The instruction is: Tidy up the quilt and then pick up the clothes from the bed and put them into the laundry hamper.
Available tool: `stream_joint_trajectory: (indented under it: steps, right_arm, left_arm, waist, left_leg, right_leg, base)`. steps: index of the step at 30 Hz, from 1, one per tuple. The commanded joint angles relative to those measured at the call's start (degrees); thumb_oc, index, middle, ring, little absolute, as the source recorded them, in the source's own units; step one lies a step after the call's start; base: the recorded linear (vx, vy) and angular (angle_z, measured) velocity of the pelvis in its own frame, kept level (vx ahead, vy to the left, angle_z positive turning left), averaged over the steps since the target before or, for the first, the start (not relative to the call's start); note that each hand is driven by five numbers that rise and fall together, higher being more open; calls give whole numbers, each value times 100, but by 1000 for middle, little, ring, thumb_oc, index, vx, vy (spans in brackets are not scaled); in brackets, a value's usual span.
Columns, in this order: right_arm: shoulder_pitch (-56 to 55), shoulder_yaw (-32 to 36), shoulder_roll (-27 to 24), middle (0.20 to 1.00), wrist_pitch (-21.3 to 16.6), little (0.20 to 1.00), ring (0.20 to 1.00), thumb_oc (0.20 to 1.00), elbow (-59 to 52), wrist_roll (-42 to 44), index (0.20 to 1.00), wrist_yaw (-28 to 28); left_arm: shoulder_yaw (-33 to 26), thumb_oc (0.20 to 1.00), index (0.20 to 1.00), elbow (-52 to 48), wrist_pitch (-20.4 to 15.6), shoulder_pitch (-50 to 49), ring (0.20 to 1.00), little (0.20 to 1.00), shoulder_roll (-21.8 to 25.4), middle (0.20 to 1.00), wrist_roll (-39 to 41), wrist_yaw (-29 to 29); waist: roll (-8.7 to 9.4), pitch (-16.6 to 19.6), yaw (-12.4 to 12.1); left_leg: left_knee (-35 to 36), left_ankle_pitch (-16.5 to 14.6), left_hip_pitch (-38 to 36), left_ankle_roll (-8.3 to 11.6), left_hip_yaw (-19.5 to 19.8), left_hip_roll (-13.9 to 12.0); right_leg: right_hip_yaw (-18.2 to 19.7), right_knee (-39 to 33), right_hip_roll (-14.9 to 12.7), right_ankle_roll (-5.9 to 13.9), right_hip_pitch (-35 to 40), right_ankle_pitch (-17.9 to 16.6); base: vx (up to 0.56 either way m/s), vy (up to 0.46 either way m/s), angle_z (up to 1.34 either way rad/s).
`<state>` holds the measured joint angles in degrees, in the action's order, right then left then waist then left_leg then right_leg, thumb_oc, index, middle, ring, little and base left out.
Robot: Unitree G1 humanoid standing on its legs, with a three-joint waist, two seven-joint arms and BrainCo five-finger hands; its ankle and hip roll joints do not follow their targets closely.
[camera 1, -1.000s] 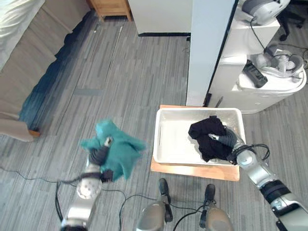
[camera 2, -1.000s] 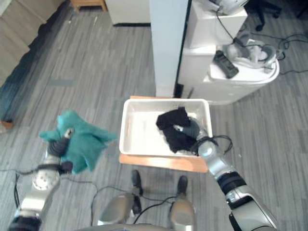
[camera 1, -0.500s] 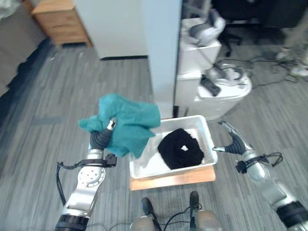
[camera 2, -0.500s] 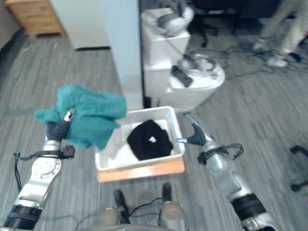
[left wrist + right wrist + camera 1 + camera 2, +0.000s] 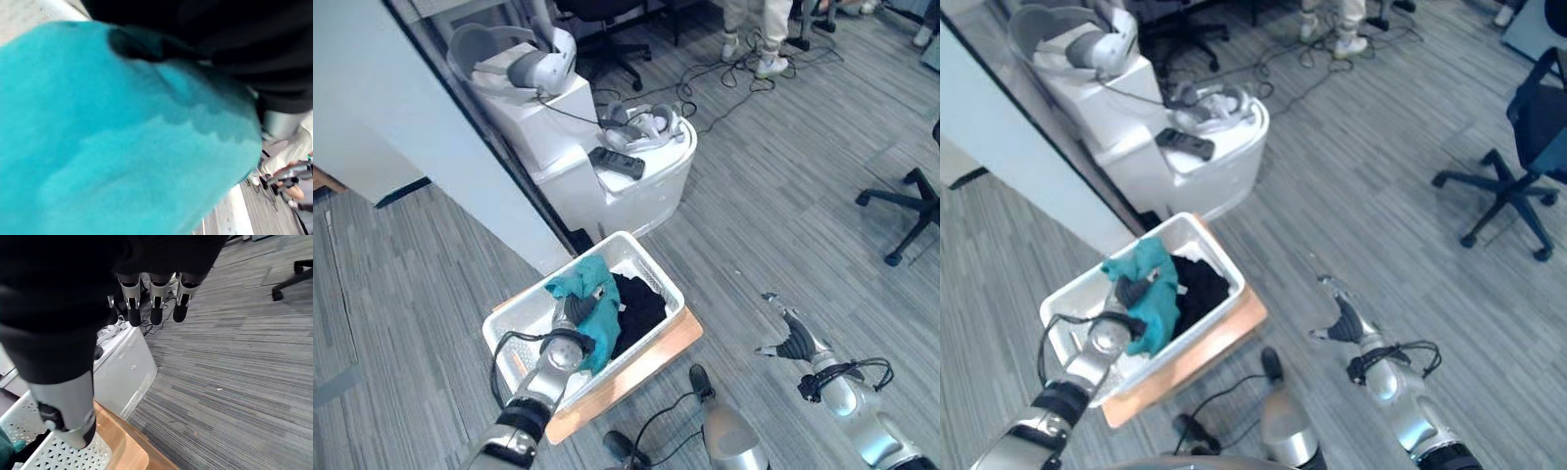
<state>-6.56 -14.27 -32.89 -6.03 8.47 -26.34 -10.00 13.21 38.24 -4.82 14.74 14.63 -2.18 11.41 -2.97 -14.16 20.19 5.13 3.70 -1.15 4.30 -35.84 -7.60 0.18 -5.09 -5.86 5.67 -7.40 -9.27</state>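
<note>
Seen from the head camera, looking down on grey striped carpet. At about 7 o'clock of the view, a white perforated laundry hamper resting on a light wooden board. Inside the hamper, a black garment toward its 3 o'clock side, and a teal garment draped just beside it, overlapping its edge. Left hand reaching in over the hamper, wrapped up in the teal garment; fingers hidden in the cloth, so impossible to tell whether curled or straight. In the left wrist view, teal cloth pressed close against the camera with the hand's own black palm above it.

Right hand at about 4 o'clock, well apart from the hamper, hovering above bare floor, fingers straight and spread, thumb apart, holding nothing. In the right wrist view, straight fingers in a row, with a corner of the hamper and the board past them.

At about 12 o'clock, a rounded white cabinet carrying a black remote-like device and a grey headset; another headset on a taller white box beside it. At 3 o'clock, the black base of an office chair. At the far edge, a person's shoes among floor cables.
</note>
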Motion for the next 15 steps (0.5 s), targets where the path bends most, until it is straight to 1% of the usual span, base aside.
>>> stream_joint_trajectory:
  steps: [1,2,4,5,8,9,10,12,13,14,15]
  right_arm:
    - [357,142,-90,1000,-71,1000,1000,1000,-174,245,1000,-153]
    - [180,300,-111,1000,-59,1000,1000,1000,-164,391,1000,-121]
    - [168,301,-112,1000,-57,1000,1000,1000,-171,393,1000,-118]
    - [62,383,-136,1000,-68,1000,1000,1000,-145,432,1000,-59]
    - [4,386,-119,1000,-64,1000,1000,1000,-8,460,1000,32]
    - [4,377,-114,1000,-66,1000,1000,1000,-3,460,1000,30]
    - [-20,381,-104,1000,-58,1000,1000,1000,64,452,1000,54]
    - [-37,347,-46,1000,-36,1000,1000,1000,350,428,1000,92]
    - [-31,335,-40,1000,-42,1000,1000,1000,363,427,1000,86]
    - [-15,300,59,1000,-26,1000,1000,1000,663,472,1000,81]
    - [-12,297,60,1000,-28,1000,1000,1000,666,472,1000,79]
  left_arm:
    - [-176,1000,1000,127,-186,392,1000,1000,182,1000,1113,-69]
    - [-322,1000,1000,-301,-412,152,1000,1000,194,1000,1865,-106]
    - [-319,1000,1000,-313,-408,137,1000,1000,198,1000,1873,-110]
    - [-456,1000,1000,-660,-490,-91,1000,1000,327,1000,2088,-170]
    - [-621,1000,1000,-1141,-548,-357,1000,1000,554,1000,2263,-215]
    - [-625,1000,1000,-1160,-540,-376,1000,1000,563,1000,2266,-217]
    - [-721,1000,1000,-1374,-575,-463,1000,1000,656,1000,2291,-226]
    - [-1031,1000,1000,-1844,-702,-660,1000,1000,857,1000,2321,-159]
    - [-1038,1000,1000,-1865,-693,-679,1000,1000,863,1000,2321,-158]
    - [-1259,1000,1000,-2038,-776,-865,1000,1000,943,1000,2347,-126]
    - [-1262,1000,1000,-2040,-775,-868,1000,1000,944,1000,2347,-126]
  waist:
    - [-103,-273,6]
    - [-117,-180,-12]
    - [-115,-175,-9]
    - [-110,-90,-81]
    - [-67,20,-218]
    - [-59,21,-211]
    - [-38,59,-269]
    - [20,169,-495]
    - [27,170,-487]
    - [80,238,-629]
    - [82,238,-625]
  left_leg:
    - [-13,-260,-326,303,244,-300]
    - [-13,-266,-405,309,302,-311]
    - [-13,-267,-408,309,306,-311]
    - [-13,-270,-472,312,354,-326]
    - [-13,-259,-536,316,443,-343]
    - [-13,-259,-541,318,447,-344]
    - [-13,-258,-566,318,488,-348]
    - [-13,-258,-624,326,612,-363]
    - [-13,-258,-627,327,616,-364]
    - [-13,-249,-649,332,705,-376]
    - [-13,-248,-649,332,706,-375]
  right_leg:
    - [-150,28,-313,360,283,862]
    - [-195,21,-293,330,383,912]
    - [-199,20,-293,329,388,914]
    - [-248,15,-277,313,507,957]
    - [-346,20,-249,289,678,1005]
    - [-350,19,-249,288,686,1007]
    - [-384,21,-239,279,747,1019]
    - [-506,24,-218,256,916,1063]
    - [-509,23,-218,256,922,1066]
    - [-591,24,-204,243,1004,1081]
    - [-592,24,-205,243,1005,1082]
  base:
    - [42,-5,0]
    - [0,0,0]
    - [20,-12,6]
    - [15,-22,13]
    - [8,-29,11]
    - [2,-28,14]
    - [-6,-37,28]
    - [-9,-45,29]
    - [-5,-48,18]
    - [-2,-33,24]
    - [-2,-47,27]
